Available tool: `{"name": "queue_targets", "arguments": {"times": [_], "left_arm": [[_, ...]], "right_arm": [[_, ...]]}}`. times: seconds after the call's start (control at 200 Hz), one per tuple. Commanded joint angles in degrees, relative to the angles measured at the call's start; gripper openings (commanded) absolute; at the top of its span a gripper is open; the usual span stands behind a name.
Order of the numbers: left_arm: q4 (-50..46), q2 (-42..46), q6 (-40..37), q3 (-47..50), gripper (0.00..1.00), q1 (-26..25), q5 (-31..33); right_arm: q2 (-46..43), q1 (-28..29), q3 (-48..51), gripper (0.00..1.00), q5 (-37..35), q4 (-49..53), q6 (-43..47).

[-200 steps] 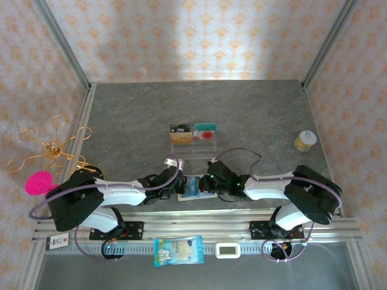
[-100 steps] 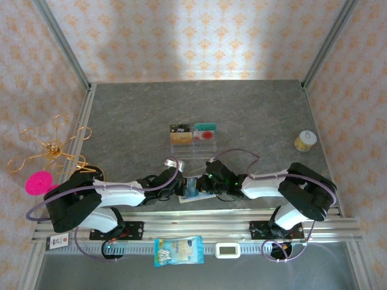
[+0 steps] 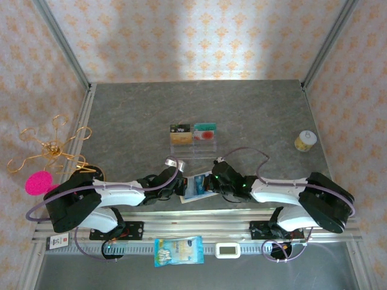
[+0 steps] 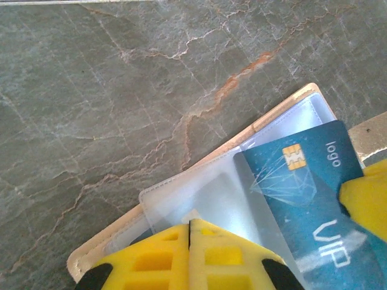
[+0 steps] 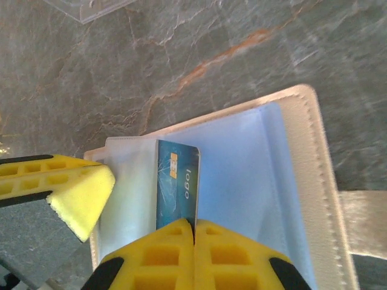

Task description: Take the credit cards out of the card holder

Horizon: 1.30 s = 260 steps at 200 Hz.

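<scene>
Closer in, right gripper [image 5: 193,226] pinches the blue credit card [image 5: 176,181]; left gripper [image 4: 189,228], closed, pins the card holder [image 5: 314,163].

A grey marbled table [image 3: 133,115] stands between walls [image 3: 199,36] papered pale pink with orange floral motifs. Aluminium rails [image 3: 199,225] edge its near side.

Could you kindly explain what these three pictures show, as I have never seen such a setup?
Two robot arms are bolted at the near edge of a table. One picture looks down from above; the others come from a camera on each wrist. An open tan card holder lies between the arms, with a clear rack of cards beyond it. The left gripper, shut, rests at the holder's clear pocket; the right gripper, shut, pinches a blue credit card.
</scene>
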<state>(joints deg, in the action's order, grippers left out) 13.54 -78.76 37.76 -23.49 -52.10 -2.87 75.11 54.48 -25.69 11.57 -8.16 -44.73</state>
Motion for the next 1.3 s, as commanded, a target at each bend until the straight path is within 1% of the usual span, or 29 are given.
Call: {"name": "queue_targets", "arguments": {"times": [0.0,0.085,0.16,0.28,0.29,0.37,0.43,0.471,0.601,0.671,0.781,0.871,0.961,0.991,1.016,1.056,1.101,1.156,1.296], "left_arm": [[-2.8,0.4,-2.1,-1.7,0.00,1.2,-0.8],[-4.0,2.4,-2.4,-2.1,0.00,1.7,-0.6],[-5.1,4.5,-2.4,-2.3,0.00,2.2,-0.3],[-8.1,8.9,-1.2,-3.1,0.00,2.5,1.2],[-8.5,9.4,-1.0,-3.2,0.01,2.5,1.5],[-11.7,13.3,0.4,-3.6,0.18,2.5,3.8],[-13.6,16.3,1.7,-3.3,0.28,2.5,5.1],[-14.4,17.9,2.4,-2.9,0.34,2.5,5.7],[-16.2,21.1,3.9,-2.3,0.47,2.6,6.0],[-17.3,21.5,4.3,-2.6,0.52,2.5,5.9],[-18.3,21.5,4.6,-3.3,0.56,2.5,5.2],[-19.1,22.1,4.8,-3.8,0.60,2.5,5.4],[-20.0,23.7,4.8,-4.2,0.67,2.5,5.8],[-20.3,24.4,4.8,-4.3,0.71,2.5,5.9],[-20.6,25.2,4.8,-4.5,0.78,2.5,6.2],[-21.3,26.3,4.9,-4.9,0.86,2.5,6.8],[-22.0,27.7,4.7,-5.6,0.99,2.5,7.4],[-22.9,29.2,4.6,-6.6,0.99,2.6,8.4],[-23.8,32.5,3.6,-9.9,0.99,2.6,10.0]], "right_arm": [[-3.9,-0.2,1.1,0.00,-5.9,4.9,4.4],[-7.1,-0.2,1.1,0.00,-6.5,5.8,7.5],[-11.8,-0.2,0.9,0.00,-7.0,6.7,9.9],[-15.6,-0.2,-1.2,0.00,-8.7,9.0,14.5],[-15.8,-0.2,-1.5,0.00,-8.8,9.1,15.0],[-16.7,-0.2,-4.7,0.00,-10.5,10.1,19.4],[-16.5,-0.3,-7.7,0.00,-12.4,10.3,23.7],[-16.2,-1.0,-9.7,0.00,-12.4,9.5,27.0],[-13.7,-6.7,-15.9,0.00,-6.0,5.7,37.5],[-11.8,-10.3,-18.8,0.00,0.1,3.5,44.4],[-8.1,-15.4,-24.0,0.00,9.8,3.1,51.0],[-4.2,-17.7,-28.7,0.00,15.0,4.5,56.5],[-0.3,-18.1,-34.0,0.00,19.1,8.7,63.5],[1.4,-18.3,-36.5,0.00,20.9,12.1,66.3],[2.9,-18.4,-38.8,0.00,22.3,15.1,68.7],[5.5,-18.4,-42.3,0.00,23.5,19.2,71.8],[8.1,-18.5,-45.5,0.00,24.8,23.3,74.9],[10.8,-18.5,-48.2,0.00,26.6,27.2,79.1],[16.5,-18.5,-52.4,0.00,29.3,33.4,87.1]]}}
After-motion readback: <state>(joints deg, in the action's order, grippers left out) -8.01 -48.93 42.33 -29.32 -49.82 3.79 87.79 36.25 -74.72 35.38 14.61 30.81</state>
